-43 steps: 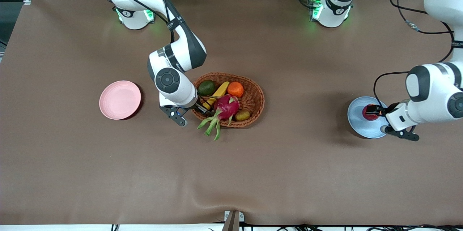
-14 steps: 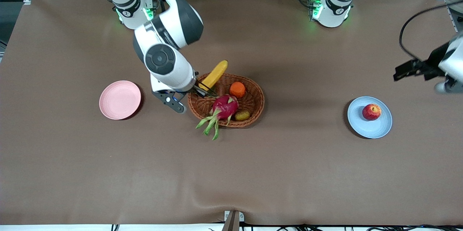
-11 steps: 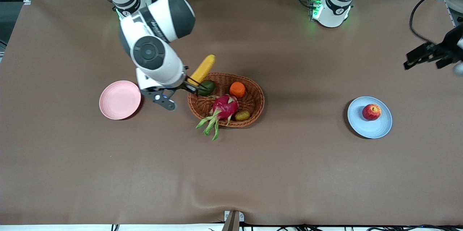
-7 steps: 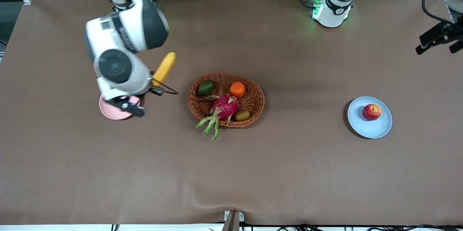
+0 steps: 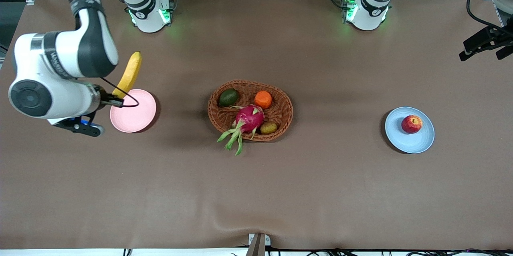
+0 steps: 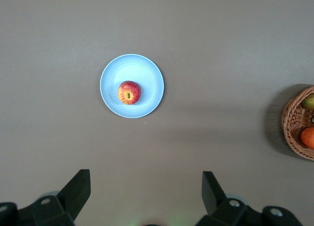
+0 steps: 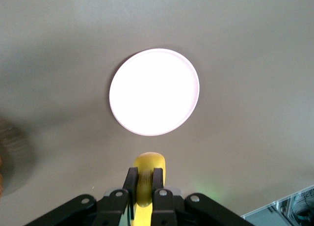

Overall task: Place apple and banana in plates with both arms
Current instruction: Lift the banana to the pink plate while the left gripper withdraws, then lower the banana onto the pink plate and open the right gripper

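My right gripper (image 5: 116, 97) is shut on the yellow banana (image 5: 128, 73) and holds it in the air over the rim of the pale pink plate (image 5: 138, 116). In the right wrist view the banana (image 7: 148, 163) sits between the pads, with the pink plate (image 7: 154, 91) below. The red apple (image 5: 411, 123) lies on the pale blue plate (image 5: 413, 140) toward the left arm's end; both show in the left wrist view, apple (image 6: 129, 92) on plate (image 6: 147, 71). My left gripper (image 5: 483, 43) is open and empty, raised high above the table edge at the left arm's end; its fingers (image 6: 78, 186) stand wide apart.
A brown wicker basket (image 5: 283, 103) at the table's middle holds an avocado (image 5: 229, 97), an orange (image 5: 263, 99), a magenta dragon fruit (image 5: 249, 119) and a small brownish fruit (image 5: 268, 128). The basket's edge (image 6: 293, 125) shows in the left wrist view.
My right arm has carried the banana out of the basket toward the right arm's end, to over the pink plate. My left gripper let go of the apple and rose away.
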### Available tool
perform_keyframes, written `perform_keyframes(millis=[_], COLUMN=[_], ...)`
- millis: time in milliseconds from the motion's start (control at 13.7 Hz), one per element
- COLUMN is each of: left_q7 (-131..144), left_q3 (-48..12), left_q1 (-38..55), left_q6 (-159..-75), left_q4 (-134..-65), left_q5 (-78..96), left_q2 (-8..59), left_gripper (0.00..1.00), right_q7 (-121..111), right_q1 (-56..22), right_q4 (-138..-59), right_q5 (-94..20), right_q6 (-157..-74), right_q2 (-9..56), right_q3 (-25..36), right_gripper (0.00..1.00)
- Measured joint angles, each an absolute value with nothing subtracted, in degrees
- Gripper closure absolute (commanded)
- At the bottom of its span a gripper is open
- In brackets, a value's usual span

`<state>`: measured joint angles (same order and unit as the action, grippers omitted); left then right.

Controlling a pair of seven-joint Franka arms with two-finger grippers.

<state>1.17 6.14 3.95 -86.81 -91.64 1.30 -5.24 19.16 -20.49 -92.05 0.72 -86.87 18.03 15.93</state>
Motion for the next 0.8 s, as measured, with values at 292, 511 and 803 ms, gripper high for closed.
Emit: perform_keyframes(millis=[292, 511, 803], left_q7=[1.17, -0.34, -1.12], left_q3=[6.11, 6.01, 5.75], left_q1=[4.09, 4.39, 4.47], left_q6=[-86.81, -86.82, -86.81], left_q4=[-91.53, -91.52, -91.52], left_q5=[1.30, 1.30, 1.30], left_q2=[-5.28, -5.28, -5.27], left_gripper=[0.00, 0.00, 0.00], right_q7=[10.59, 9.57, 9.47], right_q1=[-17.13, -16.58, -16.30], right_q4=[-103.37, -110.61, -117.49], right_q5=[0.86, 0.87, 0.93], right_q6=[-98.63, -108.96, -117.96], right_q2=[16.81, 16.79, 17.16], right_q3=[15.93, 15.85, 15.67], right_gripper=[1.00, 1.00, 1.00])
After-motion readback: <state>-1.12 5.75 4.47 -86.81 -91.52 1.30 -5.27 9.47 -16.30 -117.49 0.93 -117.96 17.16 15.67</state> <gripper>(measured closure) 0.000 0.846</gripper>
